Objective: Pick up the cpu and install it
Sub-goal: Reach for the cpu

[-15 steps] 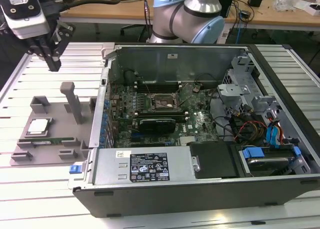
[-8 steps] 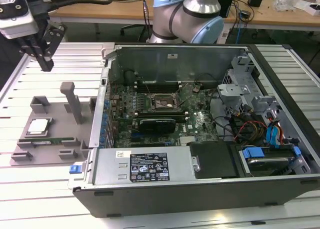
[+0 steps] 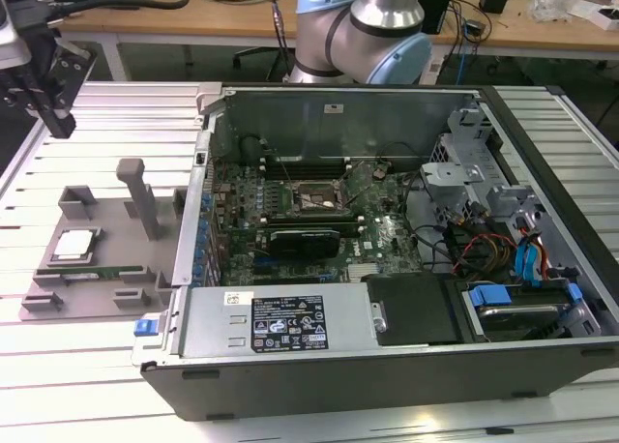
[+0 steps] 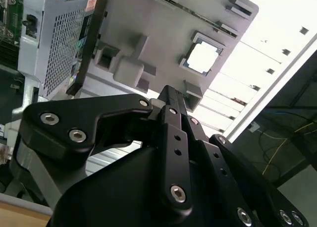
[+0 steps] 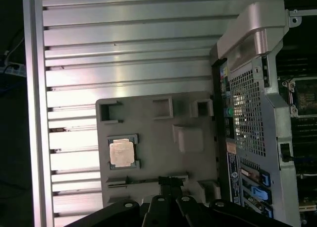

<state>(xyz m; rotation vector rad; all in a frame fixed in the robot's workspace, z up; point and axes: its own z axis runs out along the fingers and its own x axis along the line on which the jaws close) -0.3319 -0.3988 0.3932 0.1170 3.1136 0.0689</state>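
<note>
So the gripper [image 3: 60,124] hangs over the slatted aluminium table [image 3: 97,104] at the exterior view's left, past the far end of the grey holder plate [image 3: 106,230] and well apart from everything on it. In both wrist views the black fingers look pressed together into one narrow tip [image 4: 168,92] [image 5: 168,180], with nothing between them and nothing touching them.

The cpu [image 3: 75,245] sits flat in a square recess on that holder plate, outside the computer case [image 3: 387,375], on the side of the plate away from the case. It's a small square chip with a pale silvery metal top. In the second wrist view the cpu [image 4: 202,57] is blown out almost white inside its darker rim. In the first wrist view [image 5: 121,151] the top reads more tan-grey, with little corner tabs of the recess around it. Just beside it the plate [image 5: 148,138] has other empty pockets and a long slot.

The exterior view gives the inside of the case: the motherboard [image 3: 377,235] with the black socket frame [image 3: 314,199] near the middle, the graphics card [image 3: 305,240] just in front of it, and the power supply [image 3: 280,317] along the near wall. It also has the grey upright post [image 3: 145,201] standing on the plate. The first wrist view looks down on the case's rear panel [image 5: 247,113], perforated, with ports along it.
</note>
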